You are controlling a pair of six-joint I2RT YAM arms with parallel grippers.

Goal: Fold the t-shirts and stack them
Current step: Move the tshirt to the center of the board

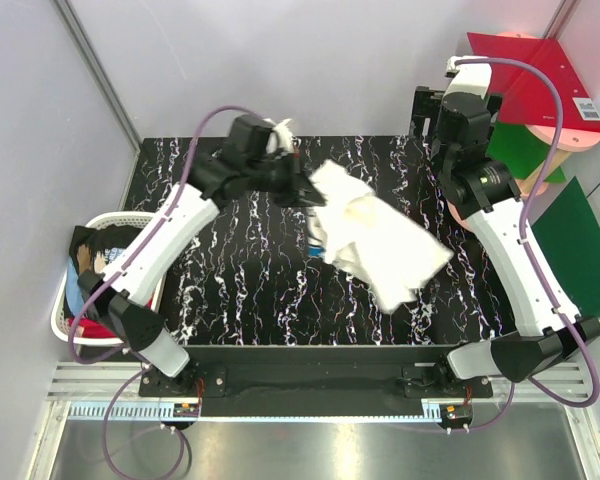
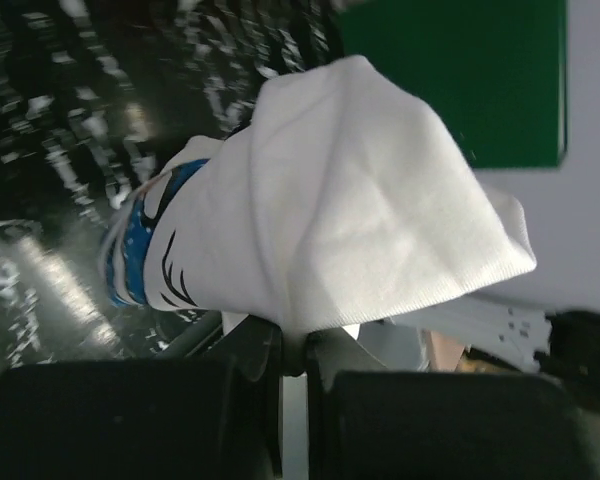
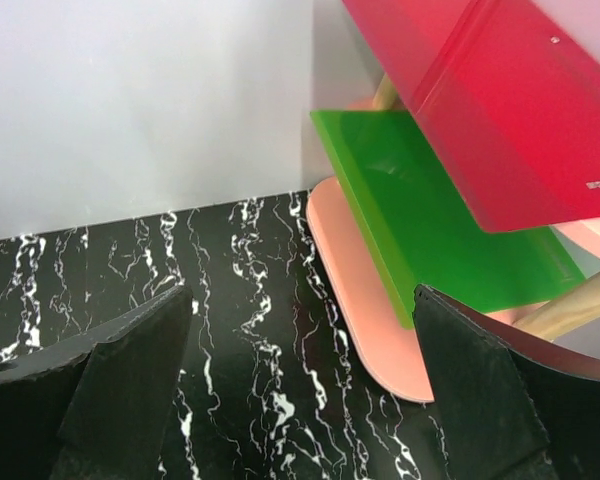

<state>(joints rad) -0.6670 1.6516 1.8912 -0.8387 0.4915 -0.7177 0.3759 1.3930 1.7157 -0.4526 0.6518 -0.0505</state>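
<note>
Cream-white t-shirt (image 1: 375, 240) is bunched over the middle of the worktop (image 1: 230, 290), one edge pinched in my left jaws, clamped tight on the cloth. I read this as the lay-out step: shirt out, not yet flat. Right jaws stand wide apart, empty, far back by the red board (image 1: 530, 75). More t-shirts (image 1: 92, 262) wait in the basket (image 1: 110, 218) on the left. Next, I reckon, the right arm must take a free edge and help spread it flat.

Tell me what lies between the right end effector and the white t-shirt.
Nothing but bare black marbled table: in the top external view, no object sits between the right end effector and the white t-shirt.
</note>
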